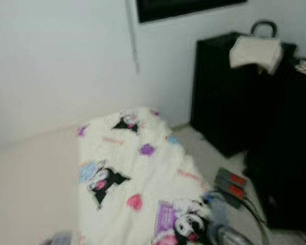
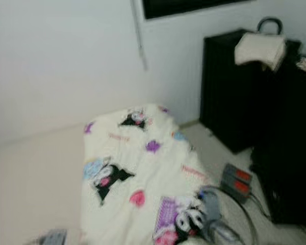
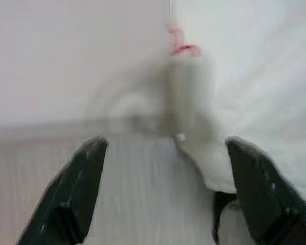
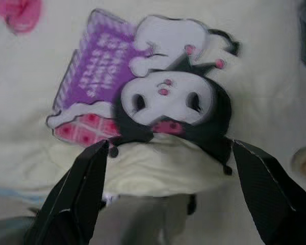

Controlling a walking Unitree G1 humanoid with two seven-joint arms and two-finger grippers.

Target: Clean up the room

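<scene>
A cartoon-print blanket (image 1: 137, 189) runs lengthwise from lower centre toward the upper-centre wall. Both the left pincer (image 3: 163, 196) and right pincer (image 4: 168, 196) gape wide, empty, over its edge.

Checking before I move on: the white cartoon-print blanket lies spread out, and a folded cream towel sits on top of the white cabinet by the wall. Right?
Not quite: the cabinet is black, not white, as the left eye view shows. The folded cream towel does sit on top of it, and the blanket lies spread out.

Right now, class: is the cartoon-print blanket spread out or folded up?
Spread out. The blanket lies stretched away from the robot, prints showing along its length; its near edge bunches between the open fingers of the right end effector.
</scene>
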